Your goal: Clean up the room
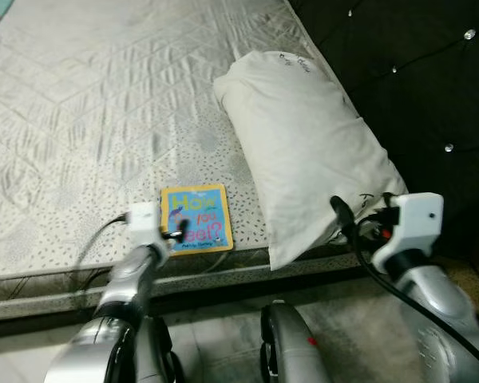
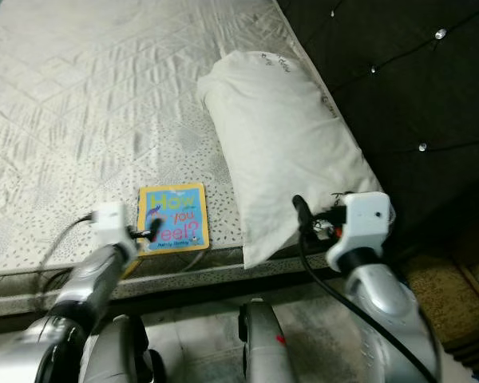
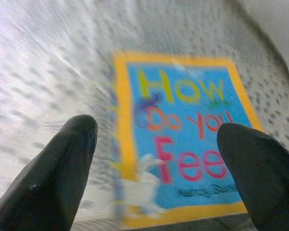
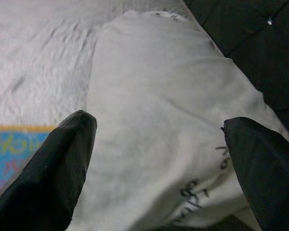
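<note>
Spread wide, the 2 black fingers (image 3: 53, 178) of the left gripper (image 3: 159, 168) are framing the book (image 3: 183, 139) and holding nothing; whether either fingertip is touching the cover cannot be told. From the head views, that left gripper (image 1: 172, 233) is hovering at the book's near-left corner, so the book (image 1: 195, 219) is lying just ahead of it and slightly toward the robot's right, flat on the mattress (image 1: 104, 120) close to its near edge. It is nearly square, its sides running roughly along the mattress edge, so no long axis is dictating the grasp. Beside it, the right gripper (image 4: 159, 159) is also standing wide and empty, pointing over the pillow (image 4: 159, 96), which is lying lengthwise away from the robot. Judging by position, the left arm is the nearer one for the book.
</note>
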Available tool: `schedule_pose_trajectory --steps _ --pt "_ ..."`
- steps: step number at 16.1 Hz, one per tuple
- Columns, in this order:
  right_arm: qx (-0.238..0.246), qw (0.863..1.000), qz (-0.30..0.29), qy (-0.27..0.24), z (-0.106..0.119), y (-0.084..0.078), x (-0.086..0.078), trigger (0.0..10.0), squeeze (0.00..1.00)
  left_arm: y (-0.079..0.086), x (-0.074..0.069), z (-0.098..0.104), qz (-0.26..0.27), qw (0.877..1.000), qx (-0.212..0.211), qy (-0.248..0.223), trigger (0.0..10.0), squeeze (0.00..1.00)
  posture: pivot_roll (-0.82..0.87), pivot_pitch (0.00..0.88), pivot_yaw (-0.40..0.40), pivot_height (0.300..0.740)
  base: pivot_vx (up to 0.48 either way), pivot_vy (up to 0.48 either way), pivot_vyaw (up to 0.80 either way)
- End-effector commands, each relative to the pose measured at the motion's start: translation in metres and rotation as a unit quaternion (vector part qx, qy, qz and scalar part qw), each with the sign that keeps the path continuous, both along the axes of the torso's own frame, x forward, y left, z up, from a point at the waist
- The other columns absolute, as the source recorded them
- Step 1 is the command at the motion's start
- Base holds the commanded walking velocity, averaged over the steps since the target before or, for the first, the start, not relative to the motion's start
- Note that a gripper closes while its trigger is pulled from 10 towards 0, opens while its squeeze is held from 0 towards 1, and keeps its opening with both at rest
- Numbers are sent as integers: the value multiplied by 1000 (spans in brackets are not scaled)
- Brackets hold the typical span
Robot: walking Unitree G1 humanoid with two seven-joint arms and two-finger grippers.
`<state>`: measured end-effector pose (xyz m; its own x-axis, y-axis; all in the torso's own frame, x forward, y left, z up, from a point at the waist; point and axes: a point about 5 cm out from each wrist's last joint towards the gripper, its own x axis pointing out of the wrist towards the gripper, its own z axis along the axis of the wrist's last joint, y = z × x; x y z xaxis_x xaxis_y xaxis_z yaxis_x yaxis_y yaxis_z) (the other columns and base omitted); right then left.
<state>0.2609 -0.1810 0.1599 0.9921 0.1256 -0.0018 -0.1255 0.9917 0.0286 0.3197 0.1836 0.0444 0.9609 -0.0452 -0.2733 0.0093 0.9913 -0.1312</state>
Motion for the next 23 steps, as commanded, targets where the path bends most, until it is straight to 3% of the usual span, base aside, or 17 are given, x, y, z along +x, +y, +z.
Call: schedule_pose_trajectory --steps 1,3,4,6,14,18,23 --pt "15 1000 0 0 1 5 4 10000 0 1 -11 0 0 1000 10 -16 10000 0 -281 142 20 604 0 0 0" --pt "63 998 9 -10 6 21 17 10000 0 2 -38 10 1 998 20 -59 10000 0 -235 111 35 604 0 0 0" --pt "72 997 14 -20 9 26 23 10000 0 1 -44 15 3 997 17 -75 10000 0 -219 99 36 604 0 0 0" --pt "85 996 13 -27 12 31 32 10000 0 -1 -46 26 0 995 21 -102 10000 0 -198 77 34 616 0 0 -416" --pt "98 994 -5 -50 13 31 56 10000 0 2 -50 44 5 994 30 -100 10000 0 -156 17 50 693 0 0 -413" --pt "102 993 -10 -54 12 32 58 10000 0 -5 -48 46 -5 994 29 -103 10000 0 -153 9 52 740 0 0 -413" --pt "118 992 -30 -41 -1 30 56 10000 0 -2 -55 47 13 992 63 -106 10000 0 -130 0 70 740 0 0 -415"
